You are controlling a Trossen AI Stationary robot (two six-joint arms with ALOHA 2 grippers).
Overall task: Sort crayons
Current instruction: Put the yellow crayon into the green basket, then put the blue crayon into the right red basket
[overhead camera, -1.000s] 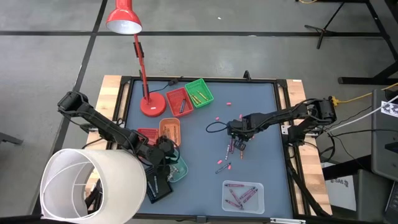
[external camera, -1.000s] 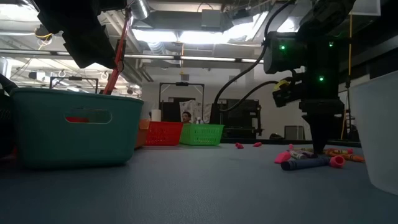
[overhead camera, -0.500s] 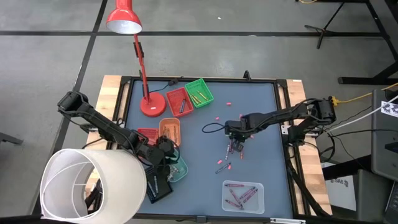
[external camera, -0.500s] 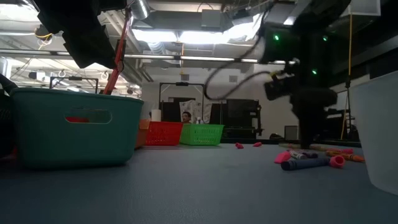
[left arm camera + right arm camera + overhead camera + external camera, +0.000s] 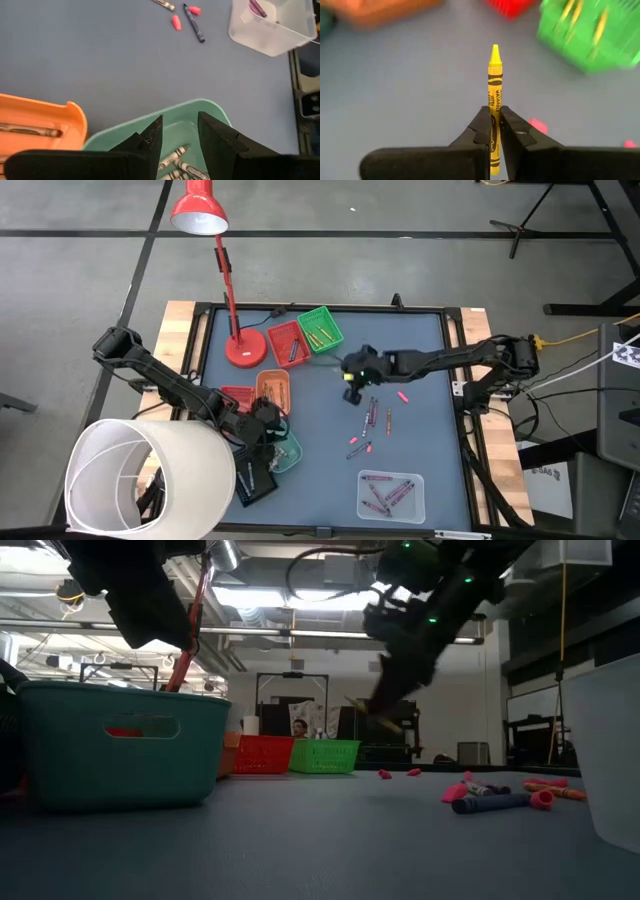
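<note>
A dark arm hangs above loose crayons beside a teal tray.

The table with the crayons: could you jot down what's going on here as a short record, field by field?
Right end effector: shut on a yellow crayon, raised above the table near the green tray
Left end effector: open, hanging over the teal tray
Teal tray contents: a few crayons
Loose crayons: scattered mid-table
Clear tray: holds purple crayons
Other trays: red tray, orange tray
Also there: red lamp
</note>
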